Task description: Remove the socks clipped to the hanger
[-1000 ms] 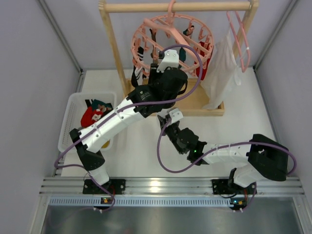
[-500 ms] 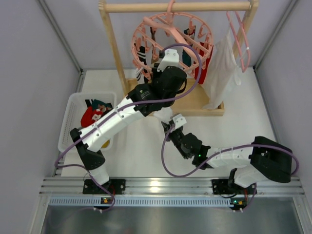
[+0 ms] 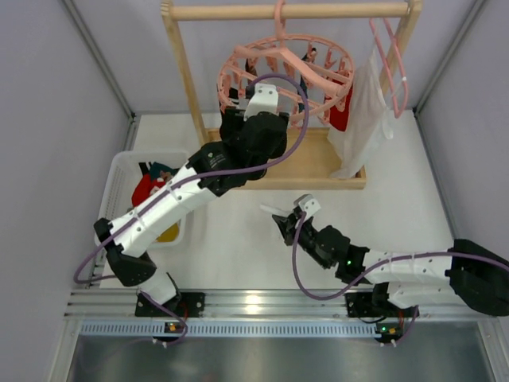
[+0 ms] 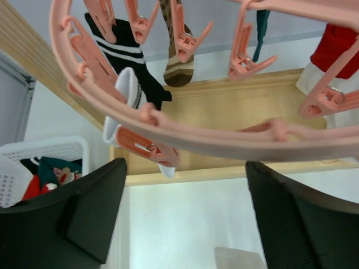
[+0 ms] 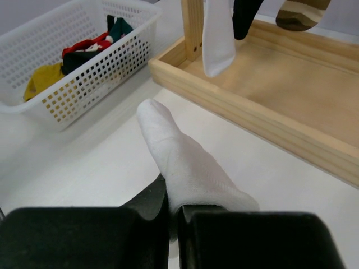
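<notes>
My left gripper (image 4: 184, 188) is up under the hanger (image 4: 196, 134) with its fingers (image 4: 73, 218) spread wide and nothing between them; the pink ring crosses the left wrist view just beyond the tips, and I cannot tell whether they touch it; from above, that gripper sits at the near-left side of the ring, which hangs by its hook from the wooden rack (image 3: 187, 76); clipped to it I see a black sock with white stripes (image 4: 126, 50), a white sock (image 4: 126, 92) just beside it, a brown striped sock (image 4: 179, 64), a teal sock (image 4: 262, 28) and a red sock (image 4: 339, 47), all hanging over the rack's wooden base; my right gripper (image 5: 175, 216) is low over the table (image 5: 84, 168), its fingers pressed together on the cuff end of another white sock (image 5: 179, 157), whose toe points toward the white basket (image 5: 84, 67); that basket, left of the rack, holds red, dark and yellow fabric.
</notes>
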You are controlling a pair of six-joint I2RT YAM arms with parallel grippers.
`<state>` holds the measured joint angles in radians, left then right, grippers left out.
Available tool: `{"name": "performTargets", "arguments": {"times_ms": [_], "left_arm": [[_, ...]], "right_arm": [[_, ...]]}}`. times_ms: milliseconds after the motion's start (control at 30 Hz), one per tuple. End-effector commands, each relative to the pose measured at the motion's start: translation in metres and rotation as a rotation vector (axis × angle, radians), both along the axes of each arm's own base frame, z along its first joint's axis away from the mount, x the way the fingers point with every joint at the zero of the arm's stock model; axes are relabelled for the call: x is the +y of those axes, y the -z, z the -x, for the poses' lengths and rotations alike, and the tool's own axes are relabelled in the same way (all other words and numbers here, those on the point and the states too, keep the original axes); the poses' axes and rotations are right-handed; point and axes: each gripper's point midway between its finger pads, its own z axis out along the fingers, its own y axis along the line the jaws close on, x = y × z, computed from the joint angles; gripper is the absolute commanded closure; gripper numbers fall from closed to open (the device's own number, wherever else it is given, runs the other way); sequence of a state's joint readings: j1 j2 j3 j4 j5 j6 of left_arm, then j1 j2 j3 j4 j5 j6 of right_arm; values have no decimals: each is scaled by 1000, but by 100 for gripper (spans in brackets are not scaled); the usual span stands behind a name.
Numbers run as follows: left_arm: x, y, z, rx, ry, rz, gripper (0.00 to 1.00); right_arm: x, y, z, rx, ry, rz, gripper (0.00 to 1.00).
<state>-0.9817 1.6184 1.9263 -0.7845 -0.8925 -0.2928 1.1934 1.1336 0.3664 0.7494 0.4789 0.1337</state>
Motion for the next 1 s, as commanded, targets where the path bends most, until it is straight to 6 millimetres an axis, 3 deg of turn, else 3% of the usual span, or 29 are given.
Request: {"name": "performTargets", "arguments": {"times_ms": [0, 67, 100, 133, 200, 233, 433, 500, 633, 667, 800, 833, 867, 967], "left_arm": [[31, -25, 18, -43, -16, 67, 4], [60, -38, 30, -82, -71, 90, 2], [70, -27, 34, -75, -94, 71, 2], [90, -38, 45, -103, -117, 104, 2], [112, -26, 53, -108, -162, 76, 2], [128, -33, 63, -129, -170, 105, 2], [188, -36, 97, -189, -214, 142, 2], [206, -37, 105, -209, -241, 131, 2], [227, -30, 114, -223, -290, 88, 2], [231, -27, 115, -224, -300, 87, 2], [249, -29, 125, -255, -338, 164, 2], [255, -30, 127, -267, -367, 173, 2], [257, -29, 128, -271, -379, 180, 2], [266, -25, 131, -286, -438, 181, 2]], "right_arm": [[13, -6, 16, 39, -91, 16, 100], [22, -10, 21, 40, -143, 44, 100], [27, -13, 24, 41, -171, 50, 100], [32, -15, 26, 43, -197, 53, 100], [48, -25, 31, 45, -276, 58, 100], [54, -28, 32, 42, -300, 59, 100], [117, -62, 37, 38, -468, 58, 100], [147, -74, 36, 40, -526, 51, 100], [199, -80, 21, 55, -558, 60, 100], [222, -80, 20, 63, -602, 55, 100], [272, -83, 11, 59, -664, 48, 100], [285, -107, 6, 20, -668, 15, 100], [299, -85, 4, 41, -689, 42, 100], [330, -74, -9, 22, -692, 62, 100]]}}
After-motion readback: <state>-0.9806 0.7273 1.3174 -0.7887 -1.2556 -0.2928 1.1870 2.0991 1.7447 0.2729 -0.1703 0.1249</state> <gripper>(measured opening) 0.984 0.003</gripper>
